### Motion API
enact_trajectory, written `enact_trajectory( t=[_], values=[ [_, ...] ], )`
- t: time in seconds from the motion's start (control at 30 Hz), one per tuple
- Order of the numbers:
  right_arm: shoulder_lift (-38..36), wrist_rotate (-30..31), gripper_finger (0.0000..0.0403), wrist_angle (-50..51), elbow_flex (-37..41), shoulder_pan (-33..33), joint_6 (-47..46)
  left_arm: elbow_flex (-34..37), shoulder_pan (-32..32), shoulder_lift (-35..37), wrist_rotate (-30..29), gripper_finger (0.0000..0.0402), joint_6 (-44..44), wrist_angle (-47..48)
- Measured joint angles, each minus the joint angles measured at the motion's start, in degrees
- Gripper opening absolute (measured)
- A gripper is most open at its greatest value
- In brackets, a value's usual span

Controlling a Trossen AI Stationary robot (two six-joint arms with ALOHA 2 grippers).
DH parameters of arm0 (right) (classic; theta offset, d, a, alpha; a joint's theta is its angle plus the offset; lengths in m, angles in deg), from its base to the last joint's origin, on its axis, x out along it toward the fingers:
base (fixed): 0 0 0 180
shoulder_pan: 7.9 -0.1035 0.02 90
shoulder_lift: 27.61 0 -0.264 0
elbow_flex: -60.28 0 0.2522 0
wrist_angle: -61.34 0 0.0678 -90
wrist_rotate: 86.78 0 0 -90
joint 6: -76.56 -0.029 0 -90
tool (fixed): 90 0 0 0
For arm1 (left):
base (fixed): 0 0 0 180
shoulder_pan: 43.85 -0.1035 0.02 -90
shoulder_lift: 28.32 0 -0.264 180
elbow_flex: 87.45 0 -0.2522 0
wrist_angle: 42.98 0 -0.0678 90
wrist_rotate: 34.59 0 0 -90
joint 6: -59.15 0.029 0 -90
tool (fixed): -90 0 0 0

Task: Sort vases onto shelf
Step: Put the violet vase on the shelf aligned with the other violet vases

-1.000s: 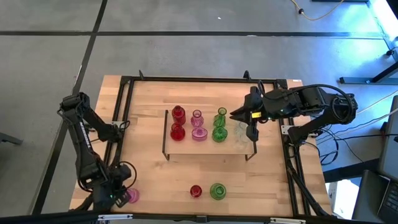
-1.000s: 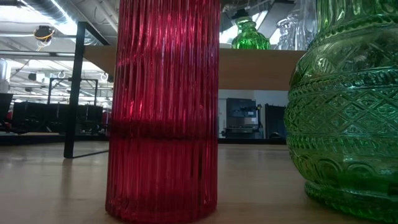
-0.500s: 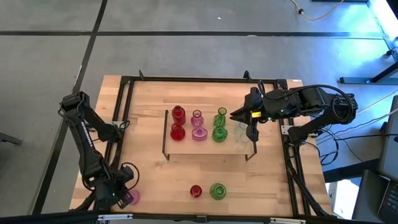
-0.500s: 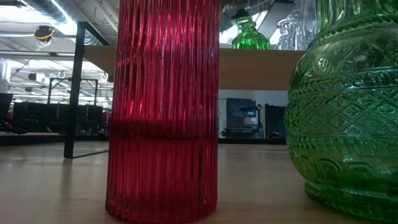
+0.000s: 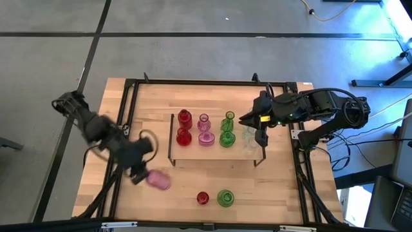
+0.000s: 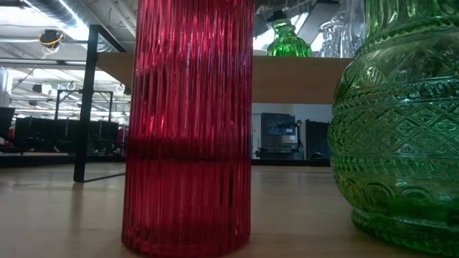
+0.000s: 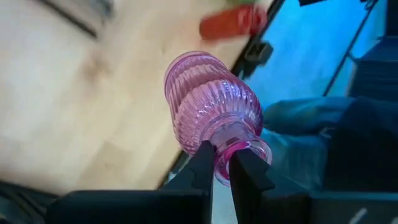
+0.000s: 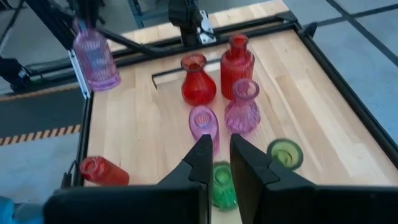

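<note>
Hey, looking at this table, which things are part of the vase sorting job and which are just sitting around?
Part of the job:
- shelf
- red, pink, green and clear vases on the shelf
- pink vase held by its neck in the left claw
- red vase and green vase on the table
- right claw, over the shelf's right end

Just around:
- black table frame
- cables

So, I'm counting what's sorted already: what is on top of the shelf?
On the shelf stand two red vases, two pink vases, two green vases and clear glass, partly covered by the right pincer, so its count is unclear.
</note>
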Motion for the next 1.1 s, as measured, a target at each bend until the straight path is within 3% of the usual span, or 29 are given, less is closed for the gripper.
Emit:
enact_trajectory(
  t=[0.2,0.47,0.7,1.1],
  values=[
    [0.00,-0.02,0.0040,6.12,0.00,0.00,-1.43,-20.29,-14.58,-14.06,7.06,0.0021,20.42,13.80],
    [0.00,-0.01,0.0040,18.39,0.00,-0.02,-5.88,-45.28,-23.83,-32.81,8.30,0.0021,36.68,18.26],
    [-0.15,0.00,0.0040,23.40,0.02,-0.07,-8.50,-42.93,-26.77,-37.58,12.56,0.0021,37.14,18.97],
    [-0.52,0.60,0.0040,23.84,0.02,-2.98,-6.89,-43.29,-28.25,-39.95,12.22,0.0021,33.70,16.38]
  ],
)
